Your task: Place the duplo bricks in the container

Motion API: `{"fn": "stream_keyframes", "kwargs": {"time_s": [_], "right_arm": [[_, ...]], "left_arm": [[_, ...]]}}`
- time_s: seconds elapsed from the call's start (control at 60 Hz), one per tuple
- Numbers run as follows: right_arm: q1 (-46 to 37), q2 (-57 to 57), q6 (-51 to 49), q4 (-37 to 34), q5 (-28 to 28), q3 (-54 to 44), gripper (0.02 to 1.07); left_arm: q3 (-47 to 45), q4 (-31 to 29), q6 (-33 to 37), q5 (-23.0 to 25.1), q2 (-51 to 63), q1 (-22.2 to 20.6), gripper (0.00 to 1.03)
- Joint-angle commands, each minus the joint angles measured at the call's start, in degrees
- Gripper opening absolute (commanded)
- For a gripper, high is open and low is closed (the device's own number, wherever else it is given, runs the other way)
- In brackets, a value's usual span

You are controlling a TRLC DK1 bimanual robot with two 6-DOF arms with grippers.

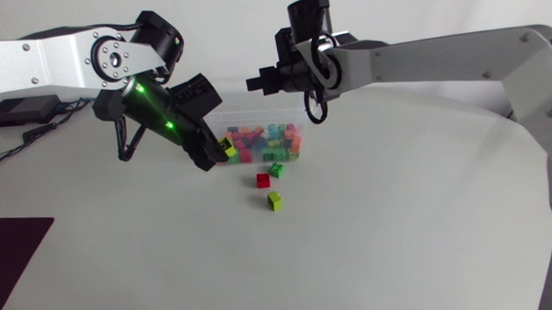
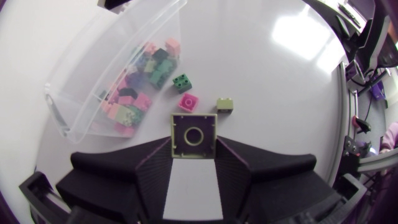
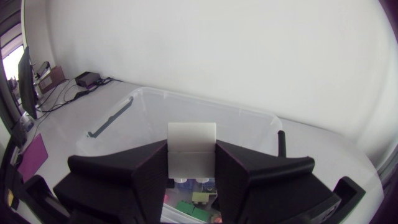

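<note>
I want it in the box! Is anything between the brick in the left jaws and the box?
Nothing visible blocks it. The yellow-green brick in the left jaws is close beside the open container. The right jaws hang over its far side, maybe crowding the drop.

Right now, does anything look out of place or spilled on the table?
Yes: a green brick, a red brick and a yellow-green brick lie loose on the table just outside the container, where the others already sit. Nothing looks damaged.
</note>
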Motion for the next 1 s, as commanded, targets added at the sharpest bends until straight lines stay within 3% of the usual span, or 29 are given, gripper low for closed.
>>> {"fn": "stream_keyframes", "kwargs": {"time_s": [0.0,0.067,0.15,0.583,0.983], "right_arm": [[0.98,1.82,0.08,1.72,1.65,1.7,0.6],[1.33,1.82,0.08,2.33,2.79,1.44,0.87],[1.33,0.5,0.26,2.33,2.97,0.74,1.02],[0.36,-19.1,0.34,0.05,0.68,-19.3,1.02],[0.27,-28.16,-0.1,-2.41,-3.01,-35.74,1.02]], "left_arm": [[1.81,0.71,-1.9,0.86,-1.57,0.98,0.14],[2.52,2.38,-3.66,0.86,-1.57,1.59,0.14],[3.57,5.54,-6.3,0.86,-1.31,2.3,0.14],[16.76,17.06,-20.62,-0.37,10.47,3.35,0.14],[29.94,18.99,-26.6,-3.19,23.21,3.09,0.15]]}}
